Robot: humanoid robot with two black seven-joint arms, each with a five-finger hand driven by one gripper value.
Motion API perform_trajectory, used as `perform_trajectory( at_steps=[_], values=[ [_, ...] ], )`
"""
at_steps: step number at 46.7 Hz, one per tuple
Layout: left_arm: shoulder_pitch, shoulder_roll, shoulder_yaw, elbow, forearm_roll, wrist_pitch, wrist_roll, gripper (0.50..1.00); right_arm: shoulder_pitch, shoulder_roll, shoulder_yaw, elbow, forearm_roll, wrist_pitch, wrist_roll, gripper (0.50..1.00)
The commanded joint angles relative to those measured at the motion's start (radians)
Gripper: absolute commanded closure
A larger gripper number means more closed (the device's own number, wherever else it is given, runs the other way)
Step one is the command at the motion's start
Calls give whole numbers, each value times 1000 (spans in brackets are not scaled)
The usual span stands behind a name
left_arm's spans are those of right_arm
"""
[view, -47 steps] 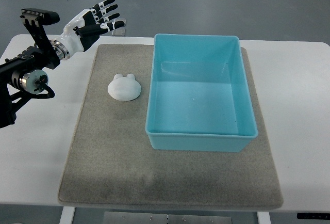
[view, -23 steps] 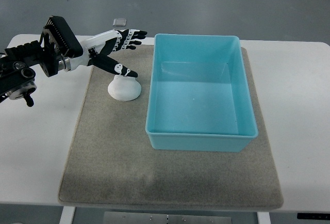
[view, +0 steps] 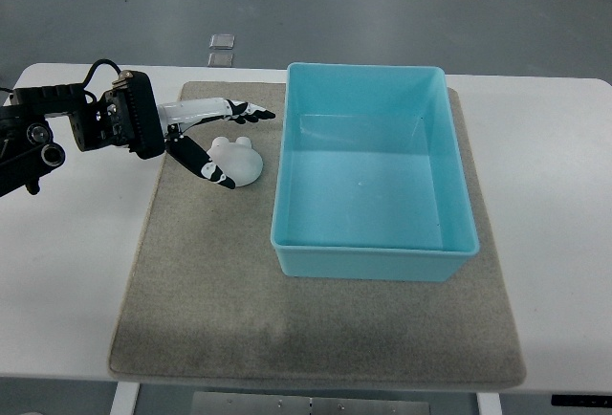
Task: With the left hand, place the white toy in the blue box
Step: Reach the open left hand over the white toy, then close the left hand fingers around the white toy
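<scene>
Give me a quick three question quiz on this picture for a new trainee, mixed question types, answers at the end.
1. True or false: the white toy lies inside the blue box.
2. What lies under both toy and box?
3. The left robot hand is: A) open with its fingers on either side of the toy, B) lifting the toy, C) inside the box.

Key: 1 false; 2 the grey mat; 3 A.

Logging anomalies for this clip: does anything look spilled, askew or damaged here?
Nothing stands out. The small white toy sits intact on the grey mat, the left hand open around it, and the blue plastic box stands square and empty.
</scene>
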Motion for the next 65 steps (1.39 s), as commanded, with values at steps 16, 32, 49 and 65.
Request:
perform_trajectory(
  at_steps=[16, 32, 49, 65],
  values=[
    [-17, -6, -10, 3, 230, 10, 0, 519, 0, 0, 0, 0, 0, 0, 0, 564],
    [-2, -48, 7, 38, 318, 81, 1, 523, 0, 0, 0, 0, 0, 0, 0, 564],
    [6, -72, 30, 63, 440, 153, 3, 615, 0, 0, 0, 0, 0, 0, 0, 564],
    [21, -72, 30, 63, 535, 210, 0, 656, 0, 0, 0, 0, 0, 0, 0, 564]
  ],
)
